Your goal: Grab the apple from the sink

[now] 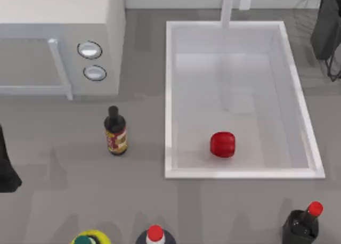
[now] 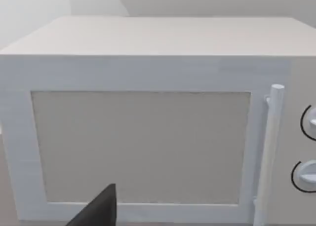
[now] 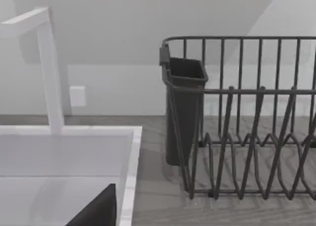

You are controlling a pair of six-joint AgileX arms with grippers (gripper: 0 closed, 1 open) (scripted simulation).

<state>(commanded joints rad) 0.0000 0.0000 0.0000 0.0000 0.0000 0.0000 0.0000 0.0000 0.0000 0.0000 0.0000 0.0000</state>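
The apple (image 1: pixel 222 144), glossy and solid red, lies on the floor of the white sink (image 1: pixel 169 95), close to its front wall and a little left of the middle. The white faucet post (image 1: pixel 228 7) rises at the sink's back rim. My left arm (image 1: pixel 6 172) sits at the table's left edge, far from the sink, facing the microwave (image 2: pixel 148 137). My right arm (image 1: pixel 325 25) hangs out of the top view, beyond the sink's right rim. A dark part of each gripper shows low in its wrist view, the left (image 2: pixel 98 212) and the right (image 3: pixel 98 211).
The white microwave (image 1: pixel 58 41) with two round knobs stands at the back left. A dark bottle (image 1: pixel 115 132) with a red and yellow label stands left of the sink. Red-capped bottles (image 1: pixel 155 235) (image 1: pixel 303 222) line the front edge. A dark wire dish rack (image 3: pixel 247 117) stands right of the sink.
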